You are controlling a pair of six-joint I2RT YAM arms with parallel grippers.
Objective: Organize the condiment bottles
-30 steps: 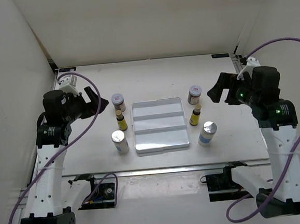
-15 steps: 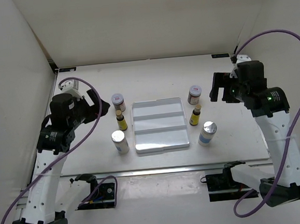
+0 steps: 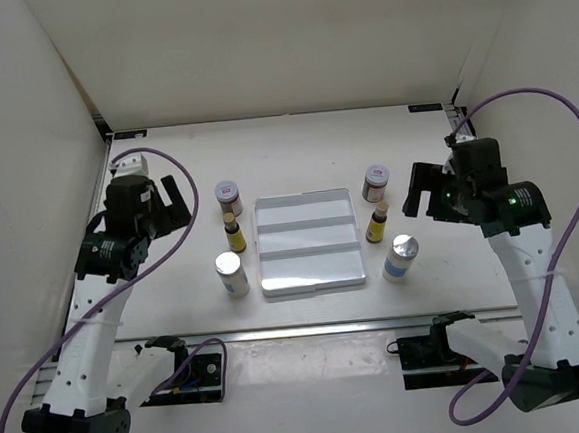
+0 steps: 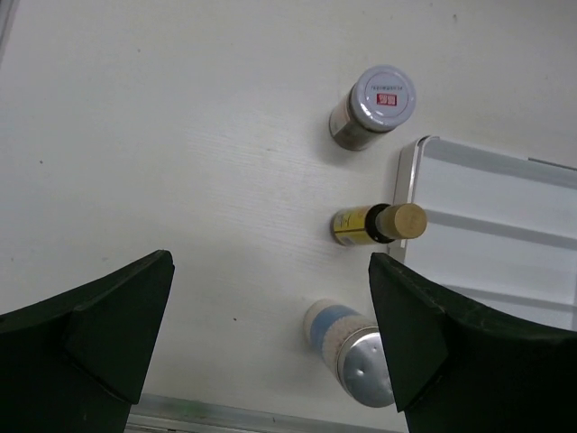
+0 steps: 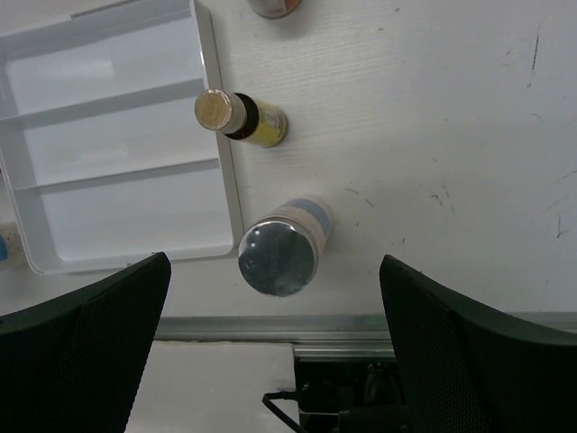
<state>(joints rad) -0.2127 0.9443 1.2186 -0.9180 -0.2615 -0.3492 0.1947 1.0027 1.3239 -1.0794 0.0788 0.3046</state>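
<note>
- A white three-compartment tray (image 3: 310, 275) is seen mid-desk (image 3: 164, 156), with no bottle in it.
- Beside the tray's left side, the left jar (image 3: 228, 196), left yellow bottle (image 3: 234, 233) and left shaker (image 3: 231, 274) are lined up from far to near.
- The right jar (image 3: 375, 183), right yellow bottle (image 3: 375, 224) and right shaker (image 3: 401, 258) are lined up likewise beside the tray's other side.
- The left end effector (image 3: 173, 201) and right end effector (image 3: 418, 191) are held aloft, jaws wide apart, with nothing gripped.
- A straight descent is advised, with one container's body straddled: neighbours and the tray rim stand near.

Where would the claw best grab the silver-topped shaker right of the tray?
From straight above, closing on the round body just under the silver top: the shaker stands upright, and up there a grip probably clears the low tray beside it.
</note>
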